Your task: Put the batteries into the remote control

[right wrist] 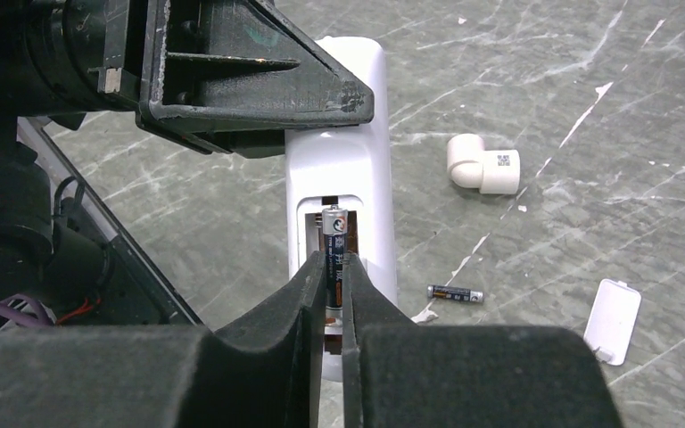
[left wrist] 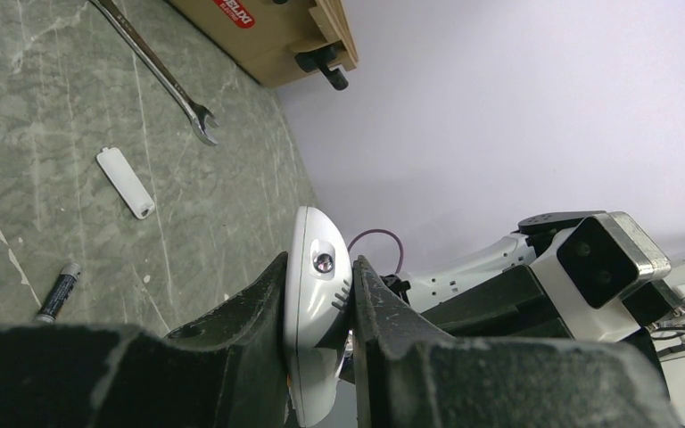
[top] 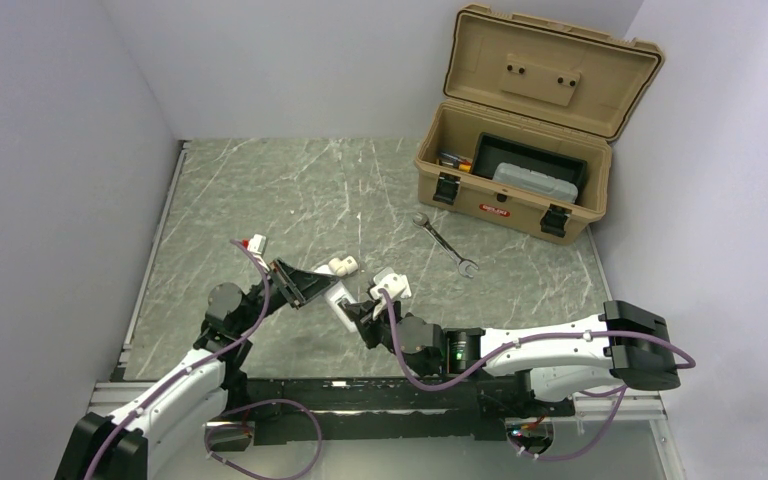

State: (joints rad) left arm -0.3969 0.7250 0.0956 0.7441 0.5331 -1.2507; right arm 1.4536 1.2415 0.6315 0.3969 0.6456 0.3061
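My left gripper (left wrist: 317,267) is shut on the white remote control (left wrist: 314,294) and holds it on edge above the table, back side with the open battery compartment (right wrist: 334,223) facing my right gripper. My right gripper (right wrist: 333,267) is shut on one slim dark battery (right wrist: 334,234), whose upper end lies inside the compartment. A second battery (right wrist: 455,293) lies loose on the table; it is also seen in the left wrist view as the battery (left wrist: 58,292). From above, the remote (top: 340,300) sits between the two grippers.
The white battery cover (right wrist: 613,321) lies on the table right of the loose battery. A white pipe elbow (right wrist: 483,166) lies beyond. A silver wrench (top: 445,245) lies in front of the open tan toolbox (top: 520,190) at the back right.
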